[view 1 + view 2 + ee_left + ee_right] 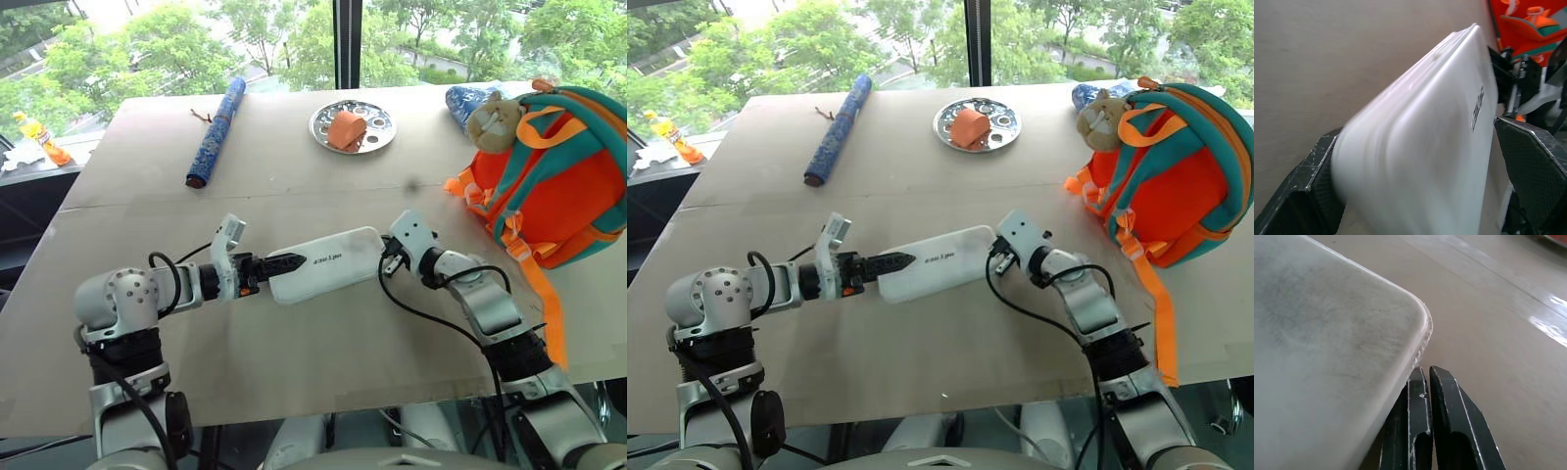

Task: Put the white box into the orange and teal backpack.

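The white box [326,264] is above mid-worktop [294,362], toward its near edge, well left of the orange and teal backpack [558,186] at the right edge. The left claw [284,264] stands spread around the box's left end. The right claw [1427,382], pressed together, touches the right end.

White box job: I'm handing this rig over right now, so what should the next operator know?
Left tool: open, fingers on either side of one end of the white box, not clamped.
Right tool: shut, tips pressed against the box's other end.
The box is up off the table between both tools.
The orange and teal backpack stands at the table's right edge, apart from the box.
Done: box bracketed.
Left: grip it, carry it right, put it into the backpack.
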`<action>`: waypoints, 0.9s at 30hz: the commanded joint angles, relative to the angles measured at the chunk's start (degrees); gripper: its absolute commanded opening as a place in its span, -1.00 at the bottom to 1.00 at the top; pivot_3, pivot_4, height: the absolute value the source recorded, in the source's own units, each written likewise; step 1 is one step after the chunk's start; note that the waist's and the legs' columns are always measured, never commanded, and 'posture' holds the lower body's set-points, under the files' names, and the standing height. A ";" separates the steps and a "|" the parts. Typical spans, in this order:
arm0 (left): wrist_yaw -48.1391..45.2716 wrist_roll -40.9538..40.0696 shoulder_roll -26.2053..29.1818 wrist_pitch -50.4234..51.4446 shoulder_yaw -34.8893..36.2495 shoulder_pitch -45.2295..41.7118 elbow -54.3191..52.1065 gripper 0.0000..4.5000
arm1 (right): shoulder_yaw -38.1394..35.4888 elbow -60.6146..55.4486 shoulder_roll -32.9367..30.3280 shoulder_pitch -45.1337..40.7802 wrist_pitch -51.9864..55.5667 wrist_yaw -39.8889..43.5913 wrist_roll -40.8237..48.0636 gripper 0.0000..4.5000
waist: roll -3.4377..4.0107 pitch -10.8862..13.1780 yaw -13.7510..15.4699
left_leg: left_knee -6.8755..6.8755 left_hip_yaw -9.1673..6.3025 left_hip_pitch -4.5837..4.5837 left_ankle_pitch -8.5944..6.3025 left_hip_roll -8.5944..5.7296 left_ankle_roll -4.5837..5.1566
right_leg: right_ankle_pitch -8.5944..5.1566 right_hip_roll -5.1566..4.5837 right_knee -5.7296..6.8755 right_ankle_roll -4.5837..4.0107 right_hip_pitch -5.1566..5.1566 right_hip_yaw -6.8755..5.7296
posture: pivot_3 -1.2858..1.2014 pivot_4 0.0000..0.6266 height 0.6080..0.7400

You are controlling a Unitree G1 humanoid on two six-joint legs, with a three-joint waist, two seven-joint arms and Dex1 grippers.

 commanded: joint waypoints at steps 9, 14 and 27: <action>2.17 -5.91 -2.18 2.15 -0.83 3.20 0.16 0.09 | 0.28 -1.10 1.78 0.74 1.88 -0.99 -1.22 -1.00 | -0.02 -0.04 0.02 | 0.00 -0.01 0.03 0.00 0.00 0.00 | 0.00 0.01 0.00 0.00 0.02 0.00 | 0.03 -0.52 0.87; 2.27 -8.69 -2.52 2.15 1.73 2.51 0.56 -0.54 | -6.79 -6.56 1.39 1.53 5.07 -3.89 1.42 -1.00 | -0.11 -0.09 1.36 | 0.09 -0.10 0.04 0.01 -0.02 -0.02 | 0.01 0.00 0.01 -0.02 0.11 -0.06 | 0.03 -0.52 0.87; 4.02 -12.84 -5.44 -0.02 6.95 -4.81 1.38 -0.56 | -36.03 -58.44 -3.41 15.81 39.27 -4.12 26.04 1.00 | 0.04 0.03 1.39 | -0.06 -0.21 -0.20 0.00 0.02 -0.06 | 0.00 0.04 -0.10 -0.02 -0.12 -0.13 | 0.03 -0.52 0.87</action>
